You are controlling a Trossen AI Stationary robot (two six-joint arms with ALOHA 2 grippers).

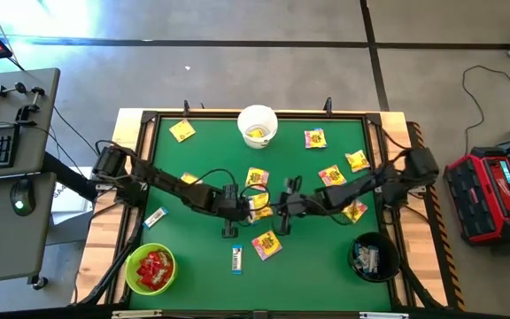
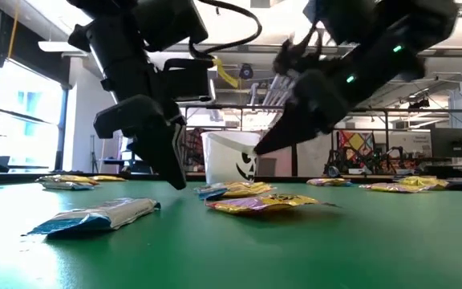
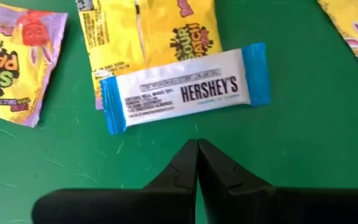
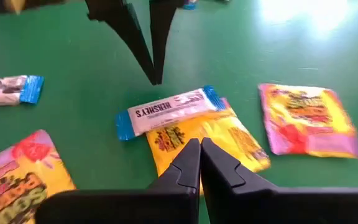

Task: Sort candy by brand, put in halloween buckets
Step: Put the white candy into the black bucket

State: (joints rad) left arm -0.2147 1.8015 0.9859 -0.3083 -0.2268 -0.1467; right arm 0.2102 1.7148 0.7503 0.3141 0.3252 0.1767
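Grey floor, desk, bright windows

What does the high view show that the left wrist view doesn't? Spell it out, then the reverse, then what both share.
Only the high view shows the three buckets: the white bucket, the green bucket filled with red candy, and the black bucket, plus the right gripper facing the left one.

Only the left wrist view shows the Hershey's print on the white-and-blue bar.

Both show the shut left gripper and the green table scattered with yellow packets.
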